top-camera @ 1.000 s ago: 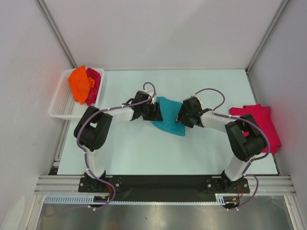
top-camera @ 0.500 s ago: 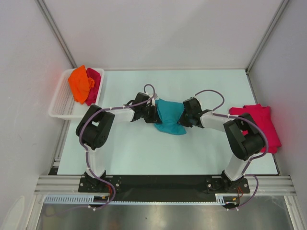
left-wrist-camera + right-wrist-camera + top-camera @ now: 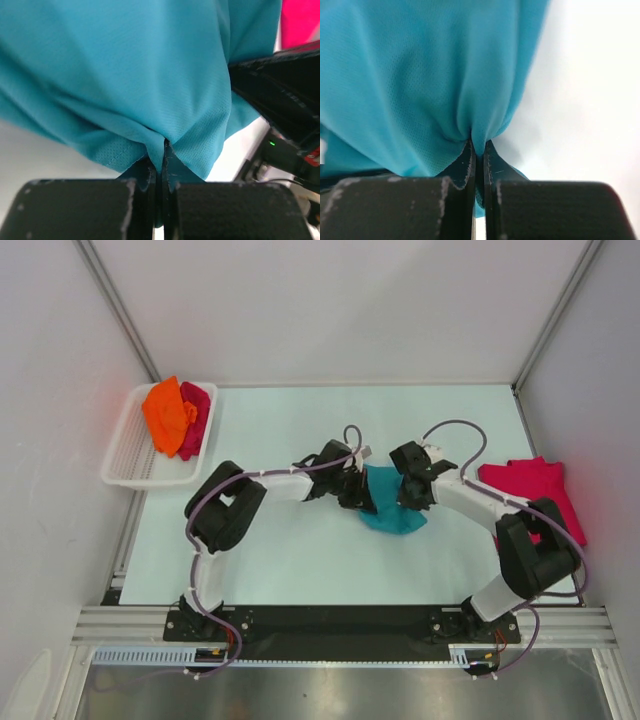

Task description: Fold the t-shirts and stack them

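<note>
Top external view: the teal t-shirt [image 3: 392, 512] lies bunched on the table [image 3: 290, 560], right of centre, between the two arms. The left gripper [image 3: 358, 490] meets the shirt's left edge. The right gripper [image 3: 413, 496] meets its right edge. The two grippers are near each other, with the cloth between them.

Left wrist view: the left gripper [image 3: 161, 150] is closed, with its fingers pressed together on a gathered fold of the teal t-shirt [image 3: 125, 65]. The fabric fans out from the pinch point.

Right wrist view: the right gripper [image 3: 479, 150] is likewise closed on a pinched fold of the teal t-shirt [image 3: 410, 75]. Bare table [image 3: 585, 90] shows to the right of the cloth.

The white basket [image 3: 125, 468] sits at the table's far left corner. It holds the orange t-shirt [image 3: 165, 415], which touches a crimson-pink t-shirt [image 3: 197, 420] on its right. The second crimson-pink t-shirt [image 3: 535, 485] lies on the table at the right edge, partly covered by the right arm.
</note>
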Motion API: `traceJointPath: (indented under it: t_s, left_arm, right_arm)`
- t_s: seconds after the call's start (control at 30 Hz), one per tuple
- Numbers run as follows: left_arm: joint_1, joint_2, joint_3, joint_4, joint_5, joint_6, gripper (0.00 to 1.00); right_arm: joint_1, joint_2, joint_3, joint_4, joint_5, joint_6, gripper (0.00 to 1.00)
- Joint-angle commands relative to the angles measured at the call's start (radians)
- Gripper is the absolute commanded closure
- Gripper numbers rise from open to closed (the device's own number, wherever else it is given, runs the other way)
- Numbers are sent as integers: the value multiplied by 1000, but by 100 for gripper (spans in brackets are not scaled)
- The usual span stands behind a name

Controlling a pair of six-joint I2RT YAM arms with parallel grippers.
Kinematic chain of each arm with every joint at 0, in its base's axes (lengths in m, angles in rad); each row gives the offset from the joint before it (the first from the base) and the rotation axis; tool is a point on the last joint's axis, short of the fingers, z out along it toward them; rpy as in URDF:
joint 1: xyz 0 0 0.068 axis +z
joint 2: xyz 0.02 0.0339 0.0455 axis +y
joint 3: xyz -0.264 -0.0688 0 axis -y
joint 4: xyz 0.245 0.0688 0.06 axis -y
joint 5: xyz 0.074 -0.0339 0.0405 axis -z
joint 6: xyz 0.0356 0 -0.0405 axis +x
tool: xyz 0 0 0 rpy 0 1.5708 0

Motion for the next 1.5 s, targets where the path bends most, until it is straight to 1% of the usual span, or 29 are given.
traceJointPath:
  t_s: [0.0,0.17,0.27,0.4,0.43,0.57,0.63,0.77,0.93,1.0,1.1,1.17,1.2,1.23,1.27,1.3,1.33,1.37,1.4,1.47]
  left_arm:
    - [-44,22,92,79,95,-77,100]
    - [-85,56,176,132,144,-152,100]
    - [-122,102,238,161,172,-195,100]
    - [-177,197,319,224,208,-267,100]
    - [-186,216,336,260,222,-304,100]
    - [-231,321,451,317,261,-376,100]
    - [-257,352,485,361,273,-424,100]
    - [-289,410,494,480,285,-519,100]
    - [-321,443,543,504,268,-556,100]
    - [-334,464,589,504,259,-567,100]
    - [-360,509,692,472,245,-576,100]
    - [-380,544,775,434,239,-584,96]
    - [-387,555,798,419,238,-582,93]
    - [-392,562,836,390,238,-577,72]
    - [-401,570,848,376,239,-573,57]
    - [-404,569,852,365,245,-565,44]
    - [-404,564,833,338,244,-538,11]
    - [-403,538,813,324,238,-519,1]
    - [-400,524,795,275,226,-471,0]
    - [-383,463,708,259,210,-433,0]
  right_arm:
    - [-45,-117,78,-150,128,-41,100]
    - [-161,-197,93,-206,139,-78,100]
    - [-201,-226,99,-240,162,-89,100]
    - [-235,-275,113,-298,197,-100,100]
    - [-241,-285,118,-307,208,-103,100]
    - [-282,-317,125,-341,240,-126,100]
    - [-322,-325,124,-353,238,-144,100]
    - [-364,-329,128,-376,254,-164,100]
    - [-414,-335,132,-401,268,-193,100]
    - [-439,-345,125,-408,272,-208,100]
    - [-468,-357,121,-418,263,-215,100]
    - [-483,-358,118,-421,257,-213,100]
    - [-490,-360,115,-421,252,-216,100]
    - [-517,-360,112,-419,246,-216,100]
    - [-522,-365,110,-419,248,-215,100]
    - [-529,-365,109,-419,251,-218,100]
    - [-533,-363,105,-421,257,-215,100]
    - [-536,-363,104,-419,258,-216,100]
    - [-539,-365,104,-419,258,-215,100]
    - [-542,-360,96,-422,265,-213,100]
